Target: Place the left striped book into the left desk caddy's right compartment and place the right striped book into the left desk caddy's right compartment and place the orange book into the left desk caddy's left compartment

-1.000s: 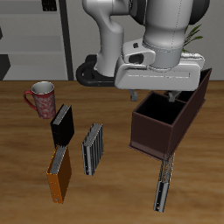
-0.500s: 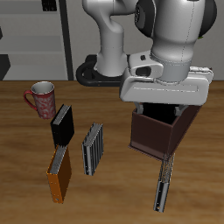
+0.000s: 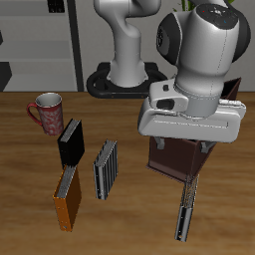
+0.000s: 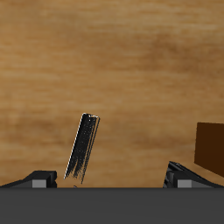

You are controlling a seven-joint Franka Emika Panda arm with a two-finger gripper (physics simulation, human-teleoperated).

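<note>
The left striped book (image 3: 185, 207) stands upright near the table's front edge, just in front of the left desk caddy (image 3: 177, 159), a dark maroon box mostly hidden behind my arm. My gripper (image 3: 181, 144) hangs open and empty above the caddy's front end. In the wrist view, the same striped book (image 4: 83, 147) stands on the wood between my spread fingertips (image 4: 39, 179), with part of the orange book at the right edge. The right striped book (image 3: 105, 167) lies mid-table. The orange book (image 3: 67, 197) lies beside it, nearer the front edge.
A plain black book (image 3: 71, 141) lies behind the orange book. A red-and-white mug (image 3: 46, 112) stands farther back beside it. The robot's base (image 3: 120, 80) stands at the table's back.
My gripper has moved from over the caddy's wells toward the table's front edge, and now covers most of the caddy. The books and mug have not moved.
</note>
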